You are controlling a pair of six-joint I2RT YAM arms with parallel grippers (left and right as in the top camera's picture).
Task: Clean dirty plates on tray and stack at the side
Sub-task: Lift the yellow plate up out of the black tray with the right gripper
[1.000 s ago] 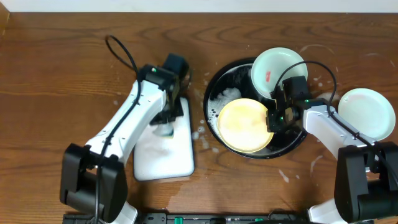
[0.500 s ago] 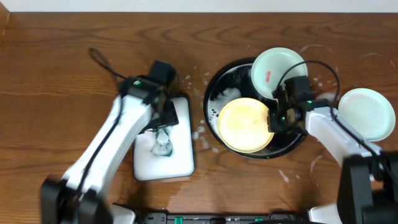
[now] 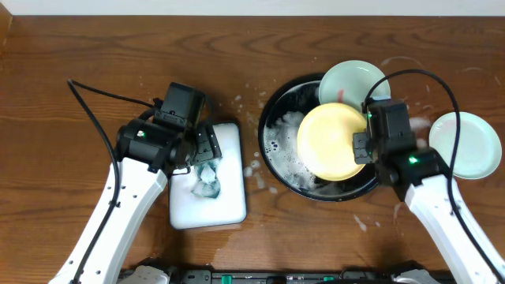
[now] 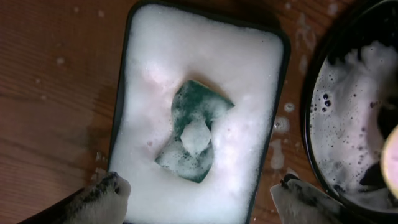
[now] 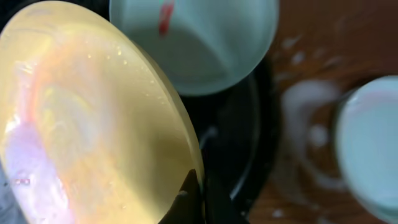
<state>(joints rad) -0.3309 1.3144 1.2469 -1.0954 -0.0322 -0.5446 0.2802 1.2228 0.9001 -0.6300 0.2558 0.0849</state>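
My right gripper (image 3: pixel 361 148) is shut on the right rim of the yellow plate (image 3: pixel 333 142), which is tilted above the black tray (image 3: pixel 266 130). In the right wrist view the fingertips (image 5: pixel 191 190) pinch that plate's (image 5: pixel 87 118) edge. A mint plate (image 3: pixel 351 81) with a red smear (image 5: pixel 165 15) leans on the tray's far rim. Another mint plate (image 3: pixel 467 144) lies on the table at the right. My left gripper (image 4: pixel 200 190) hangs open over the foam dish (image 3: pixel 229 209), above a green sponge (image 4: pixel 194 130) lying in the foam.
Suds cover the tray's floor (image 4: pixel 348 99). Foam spots dot the wood between dish and tray (image 3: pixel 254 170) and around the right mint plate (image 5: pixel 373 143). A black cable (image 3: pixel 95 93) runs left from the left arm.
The left gripper opened, let go of the sponge into the foam and rose. The right gripper lifted the yellow plate and shifted it right.
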